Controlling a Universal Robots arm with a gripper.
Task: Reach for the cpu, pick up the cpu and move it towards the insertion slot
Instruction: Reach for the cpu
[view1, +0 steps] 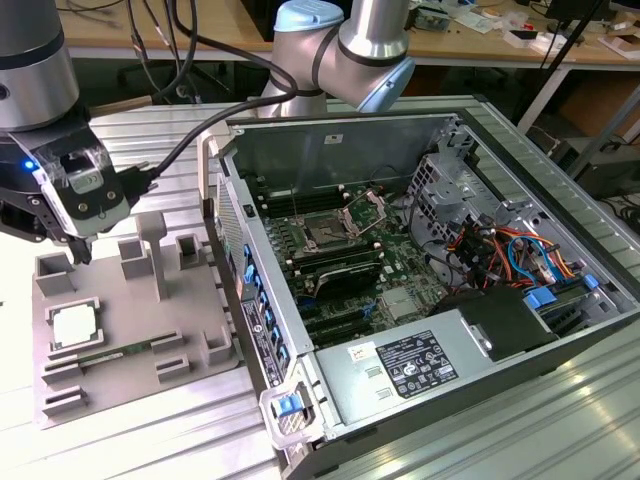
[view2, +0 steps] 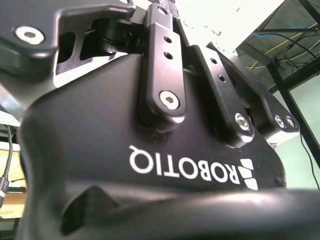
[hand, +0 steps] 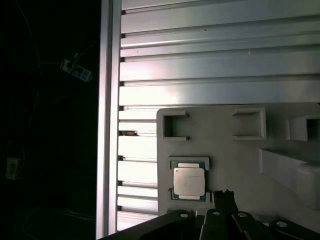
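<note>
Silver-lidded cpu (view1: 75, 325) lies in its tray, not yet picked up; my tool (view1: 74, 248) hangs over it.
I judge myself at the reach: my tool hovers above the grey tray (view1: 125, 300) on the ribbed metal surface (view1: 150, 150), near the cpu and clear of it, and it is shut on nothing. Grasp, lift and carry are all left to do. The slot (view1: 325, 235) sits on the board inside the open case (view1: 330, 150), well apart from the tray toward the exterior view's right. In the first wrist view the cpu (hand: 189, 181) rests flat and square in a shallow recess near the tray's edge, a pale metal lid with a thin greenish rim, nothing lying on it.
</note>
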